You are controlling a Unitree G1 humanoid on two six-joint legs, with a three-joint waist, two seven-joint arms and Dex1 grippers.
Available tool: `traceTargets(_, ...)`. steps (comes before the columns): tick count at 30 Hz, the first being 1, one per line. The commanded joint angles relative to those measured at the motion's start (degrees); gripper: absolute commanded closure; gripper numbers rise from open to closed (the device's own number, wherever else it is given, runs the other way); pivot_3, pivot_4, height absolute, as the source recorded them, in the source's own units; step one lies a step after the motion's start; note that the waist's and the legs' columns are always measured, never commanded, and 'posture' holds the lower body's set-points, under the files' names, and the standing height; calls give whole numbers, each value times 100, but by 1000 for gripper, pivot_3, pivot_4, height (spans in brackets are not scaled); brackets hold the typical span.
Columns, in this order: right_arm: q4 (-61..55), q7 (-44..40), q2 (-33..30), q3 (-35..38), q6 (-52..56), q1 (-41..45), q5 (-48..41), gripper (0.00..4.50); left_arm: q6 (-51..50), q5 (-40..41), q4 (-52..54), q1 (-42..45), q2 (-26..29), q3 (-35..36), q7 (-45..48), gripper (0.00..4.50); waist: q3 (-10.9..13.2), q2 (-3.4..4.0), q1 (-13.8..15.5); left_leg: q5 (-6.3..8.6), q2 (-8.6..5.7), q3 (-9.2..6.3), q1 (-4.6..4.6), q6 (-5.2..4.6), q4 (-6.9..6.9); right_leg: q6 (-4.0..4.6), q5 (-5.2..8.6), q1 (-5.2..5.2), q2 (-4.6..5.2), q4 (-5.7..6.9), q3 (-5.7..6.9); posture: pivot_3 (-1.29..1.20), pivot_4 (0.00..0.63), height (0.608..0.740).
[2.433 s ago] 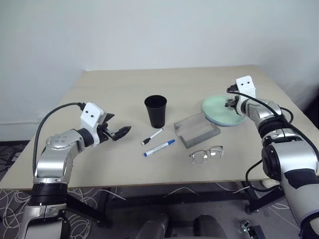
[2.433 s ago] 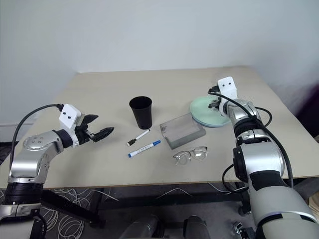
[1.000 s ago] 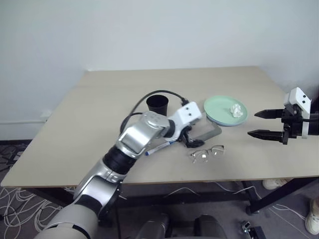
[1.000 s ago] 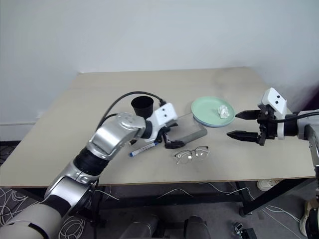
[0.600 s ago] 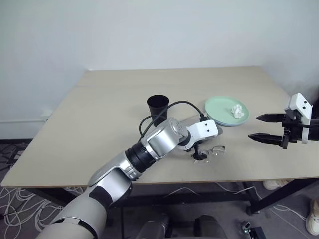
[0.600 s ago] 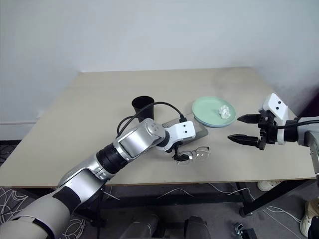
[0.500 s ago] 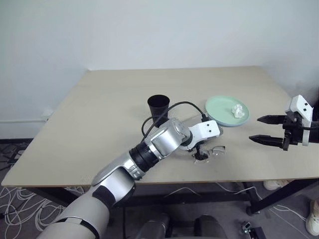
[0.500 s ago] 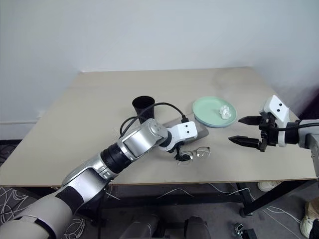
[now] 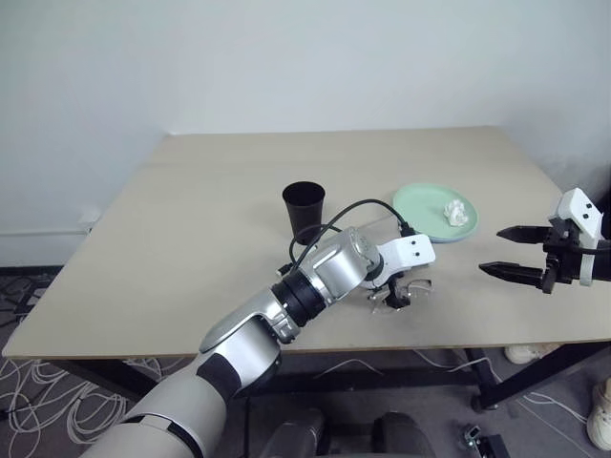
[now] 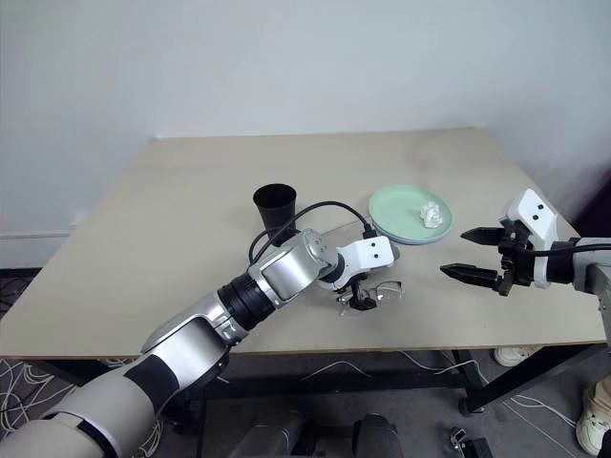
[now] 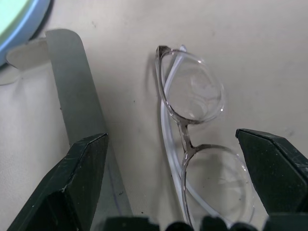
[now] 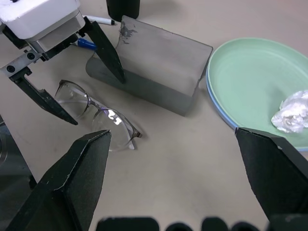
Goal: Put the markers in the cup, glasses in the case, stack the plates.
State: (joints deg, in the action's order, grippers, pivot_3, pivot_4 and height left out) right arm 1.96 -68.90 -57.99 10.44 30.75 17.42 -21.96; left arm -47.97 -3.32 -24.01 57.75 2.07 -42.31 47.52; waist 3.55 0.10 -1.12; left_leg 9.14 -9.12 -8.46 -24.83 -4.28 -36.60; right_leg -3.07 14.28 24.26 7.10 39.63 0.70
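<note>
Black-fingered left hand (image 12: 62, 79): spread wide, poised over the glasses (image 11: 192, 144), one finger either side. Glasses: flat on the counter (image 9: 191, 219), just beside the case (image 12: 159, 72). Recommended: close on the bridge, gently; thin plastic frame may bend. Right hand (image 9: 520, 253): spread, empty, over the counter's right side.

We see the glasses (image 11: 192, 120) as thin see-through greyish plastic with clear, glossy lenses. The case (image 12: 159, 70) looks matt grey and felt-like, the green plate (image 12: 250, 82) smooth plastic, the tissue (image 12: 291, 115) crumpled paper, the bench (image 9: 220, 191) matt pale wood, the cup (image 9: 304, 212) black plastic.
</note>
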Motion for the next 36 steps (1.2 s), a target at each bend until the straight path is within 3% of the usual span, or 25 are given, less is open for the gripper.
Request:
traceTargets(1, -246, 53, -98, 229, 5, 59, -137, 38, 222, -165, -230, 304, -200, 90, -29, 0, 1, -1, 3, 0, 0, 0, -1, 0, -1, -4, -2, 0, 0, 0, 0, 0, 0, 692)
traceTargets(4, -281, 89, -92, 211, 40, 61, -152, 38, 315, -215, -418, 336, -322, 140, -49, 0, 1, -2, 1, 1, 0, 0, -3, -2, -4, -6, -3, -1, 1, 0, 2, 0, 0, 692)
traceTargets(6, -317, 117, -83, 197, 72, 65, -168, 0, 367, -233, -473, 333, -366, 165, -50, 365, 2, -2, -1, 4, 0, 1, -4, -6, -5, -7, -2, -1, 2, 0, 1, 0, 0, 692)
traceTargets(17, -434, 240, -69, 136, 207, 118, -187, 0, 457, -388, -552, 272, -387, 192, 33, 4113, 1, -1, 1, 7, 0, 2, -4, -10, -15, -12, -3, -5, 1, 0, 3, 0, 0, 692)
traceTargets(34, -417, 348, -47, -26, 297, 331, -158, 0, 1049, -616, -423, 262, -134, 46, 458, 4113, -1, 3, -1, 10, -1, 3, -4, -14, -20, -12, -1, -6, 1, 0, 2, 0, 0, 692)
traceTargets(36, -425, 362, -37, -40, 312, 338, -160, 0, 1072, -620, -447, 253, -149, 93, 502, 3574, -2, 4, 0, 10, -1, 3, -5, -14, -20, -14, -2, -6, 0, 1, 2, 0, 0, 692)
